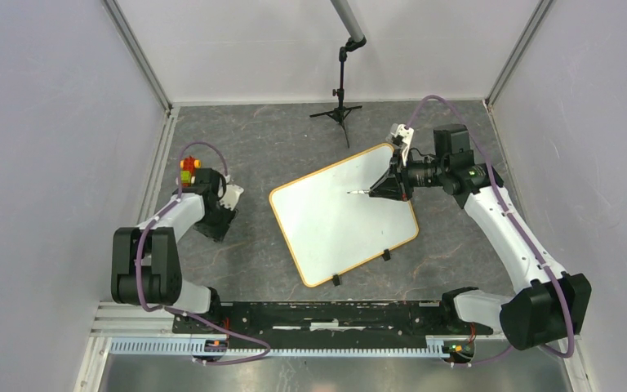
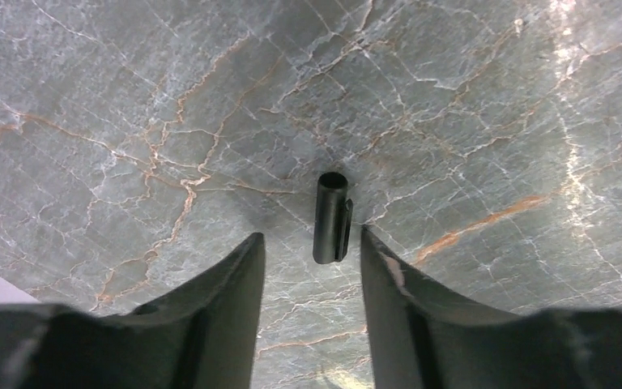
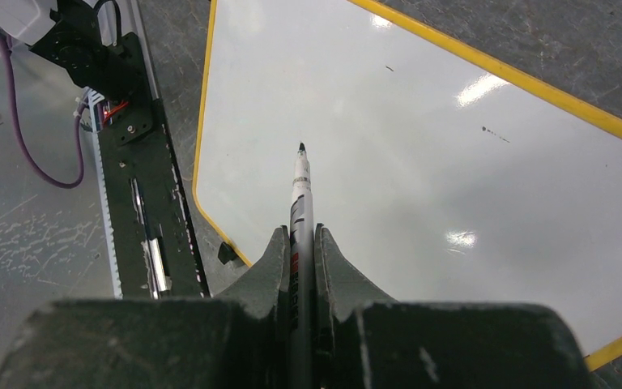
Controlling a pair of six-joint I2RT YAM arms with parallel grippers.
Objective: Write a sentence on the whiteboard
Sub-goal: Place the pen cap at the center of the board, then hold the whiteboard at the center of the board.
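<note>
At the near edge of the counter (image 1: 277, 139) a black mounting rail (image 1: 326, 314) is seen. Beyond it, mid-counter, the whiteboard (image 1: 335, 220) is laid flat and skewed, its clip feet turned nearward. To its left, the left gripper (image 2: 312, 243) is held with jaws spread over a black cap (image 2: 331, 217), touched by neither. Farther right, a marker (image 3: 302, 190) is pinched by the right gripper (image 3: 300, 235), its tip over the board. A stand (image 1: 341, 106) is set farthest.
</note>
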